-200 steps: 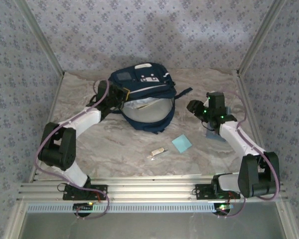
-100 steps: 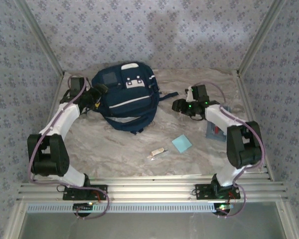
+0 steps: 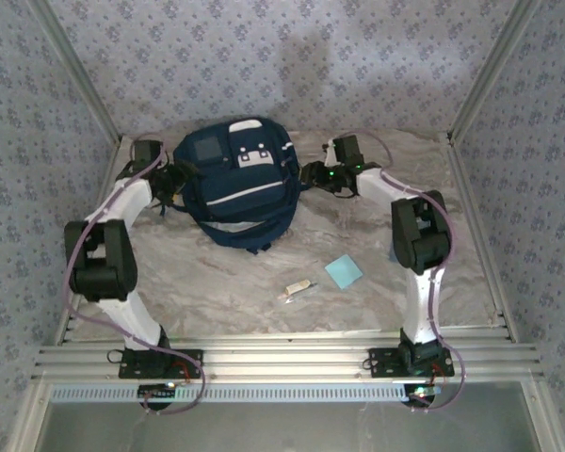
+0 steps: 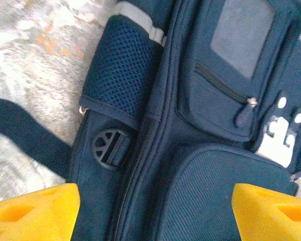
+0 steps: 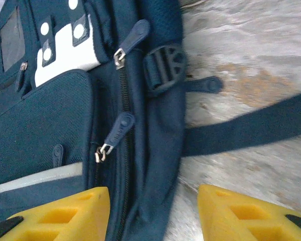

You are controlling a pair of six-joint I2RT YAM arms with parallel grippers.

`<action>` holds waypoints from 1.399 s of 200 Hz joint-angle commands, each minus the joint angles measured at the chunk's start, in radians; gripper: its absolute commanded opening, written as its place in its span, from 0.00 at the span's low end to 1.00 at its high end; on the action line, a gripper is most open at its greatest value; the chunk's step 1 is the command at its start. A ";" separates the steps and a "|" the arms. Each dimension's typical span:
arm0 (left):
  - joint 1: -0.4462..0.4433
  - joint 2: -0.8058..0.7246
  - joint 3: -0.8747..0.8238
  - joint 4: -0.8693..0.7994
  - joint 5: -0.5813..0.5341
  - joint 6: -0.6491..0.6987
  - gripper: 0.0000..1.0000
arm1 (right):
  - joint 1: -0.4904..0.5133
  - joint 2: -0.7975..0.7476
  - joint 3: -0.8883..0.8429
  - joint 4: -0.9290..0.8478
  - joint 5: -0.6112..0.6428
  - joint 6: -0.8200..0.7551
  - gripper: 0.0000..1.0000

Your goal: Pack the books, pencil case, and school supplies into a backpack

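Tabletop of pale marbled pattern point(image 3: 217, 282) carries a large navy-blue fabric backpack point(image 3: 235, 188) toward 12 o'clock in the overhead view. It lies face up with a grey square patch point(image 3: 210, 149) at its far end, a white patch point(image 3: 252, 157) beside that and a white stripe point(image 3: 254, 193) across the middle. The left gripper point(image 3: 174, 179) sits at the backpack's 9 o'clock, just beside its flank. In the left wrist view its yellow foam fingers point(image 4: 35, 211) stand wide apart with nothing clamped between them, above a dark mesh side pocket point(image 4: 120, 65), a round black buckle point(image 4: 108, 145) and a dark strap point(image 4: 25, 130) lying on the table at 8 o'clock. The right gripper point(image 3: 313, 175) is at the backpack's 3 o'clock. Its own yellow fingers are parted too and grip nothing, with the bag's side edge and bare table showing in the gap, two zipper pulls point(image 5: 118, 133) at 11 o'clock and a second dark strap point(image 5: 251, 128) running off toward 3 o'clock. A small flat light-blue square pad point(image 3: 344, 271) lies at the backpack's 5 o'clock, well apart from it, and a slim white stick point(image 3: 298, 290) lies near the pad at its 8 o'clock, not touching it.
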 commanded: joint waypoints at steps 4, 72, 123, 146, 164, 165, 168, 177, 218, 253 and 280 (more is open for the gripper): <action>-0.027 0.100 0.098 -0.027 0.040 0.065 0.78 | 0.049 0.062 0.062 -0.024 0.002 0.040 0.52; -0.102 0.276 0.211 -0.043 0.040 0.067 0.76 | 0.074 0.138 0.071 0.026 0.023 0.102 0.16; -0.160 0.441 0.444 -0.114 0.099 0.126 0.75 | 0.189 0.059 -0.124 0.065 0.056 0.130 0.15; -0.197 0.489 0.532 -0.152 0.126 0.164 0.75 | 0.254 0.049 -0.179 0.089 0.047 0.148 0.15; -0.218 0.511 0.586 -0.171 0.144 0.193 0.75 | 0.289 0.040 -0.182 0.096 0.025 0.148 0.16; -0.219 0.512 0.590 -0.172 0.147 0.194 0.75 | 0.290 0.038 -0.182 0.096 0.023 0.147 0.17; -0.219 0.515 0.600 -0.176 0.154 0.198 0.75 | 0.292 0.035 -0.180 0.095 0.019 0.147 0.17; -0.222 0.524 0.622 -0.194 0.167 0.207 0.75 | 0.295 0.015 -0.176 0.092 0.006 0.138 0.19; -0.223 0.507 0.801 -0.396 0.091 0.329 0.77 | 0.232 -0.164 -0.194 0.017 -0.006 0.015 0.36; -0.219 0.394 0.785 -0.483 -0.019 0.359 0.85 | 0.162 -0.286 -0.222 -0.150 -0.037 -0.351 0.43; -0.216 0.306 0.690 -0.470 -0.005 0.347 0.89 | 0.126 -0.294 -0.234 -0.214 0.010 -0.609 0.44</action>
